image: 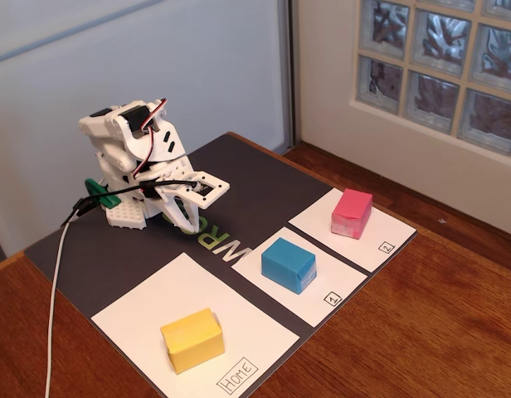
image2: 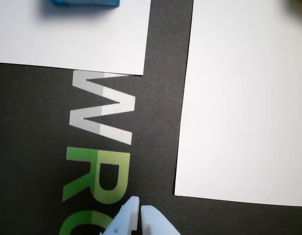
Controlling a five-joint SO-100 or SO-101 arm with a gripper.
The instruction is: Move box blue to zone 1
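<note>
Fixed view: box blue already on zone 1; jaws clenched empty, gripper parked; nothing left.

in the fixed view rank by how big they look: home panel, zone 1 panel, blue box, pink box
1. Home panel, largest, though it is also nearest the camera.
2. Zone 1 panel.
3. Blue box and pink box: nearly alike; blue looks slightly bigger, but it sits closer, so no ranking.
</note>
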